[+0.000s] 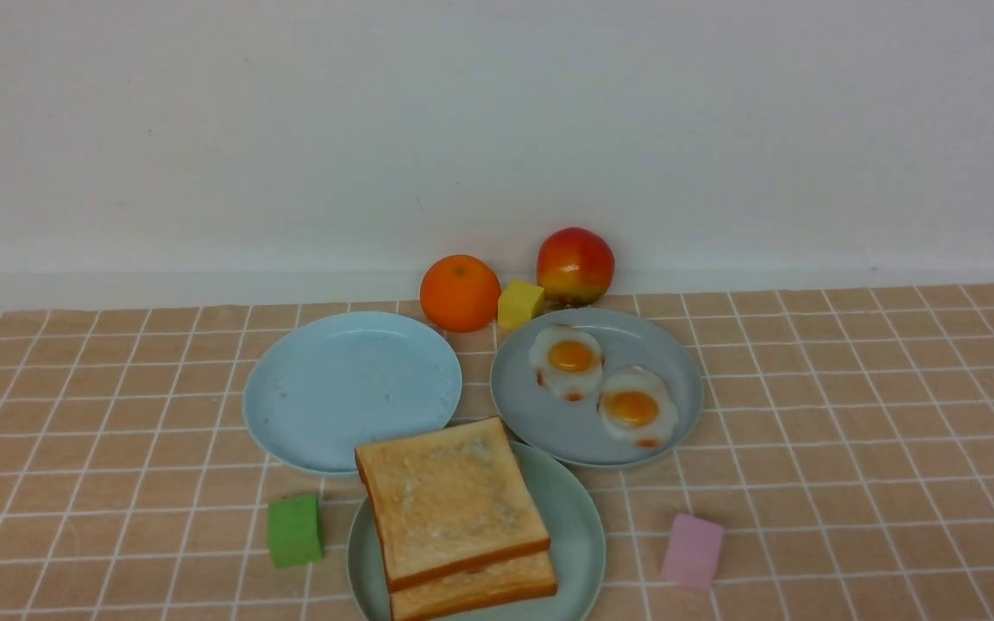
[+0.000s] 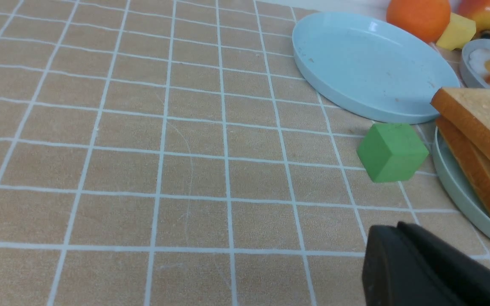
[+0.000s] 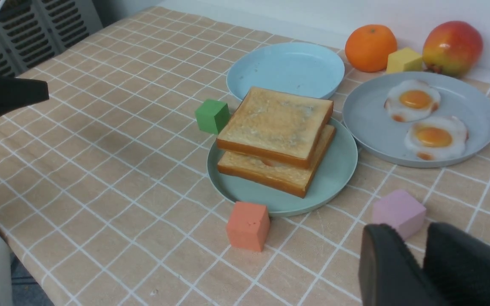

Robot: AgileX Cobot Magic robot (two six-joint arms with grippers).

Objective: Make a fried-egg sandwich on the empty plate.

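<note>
The fried-egg sandwich (image 1: 449, 496) is two golden toast slices stacked on the pale mint-green plate (image 1: 579, 535), near the table's front. In the right wrist view a thin pale edge shows between the slices of the sandwich (image 3: 277, 123). Neither arm shows in the front view. My left gripper (image 2: 391, 231) hovers over bare cloth to the left of the plate (image 2: 457, 191), fingers pressed together and empty. My right gripper (image 3: 415, 238) hangs near the pink cube (image 3: 398, 212), on the plate's right. Its fingers stand apart with nothing between them.
A bare sky-blue plate (image 1: 350, 388) and a grey-blue plate (image 1: 549, 423) with two fried eggs (image 1: 568, 358) lie behind the sandwich. An orange (image 1: 460, 293), yellow cube (image 1: 520, 304) and red fruit (image 1: 575, 266) stand by the wall. A green cube (image 1: 294, 530) and orange-red cube (image 3: 248, 225) flank the plate.
</note>
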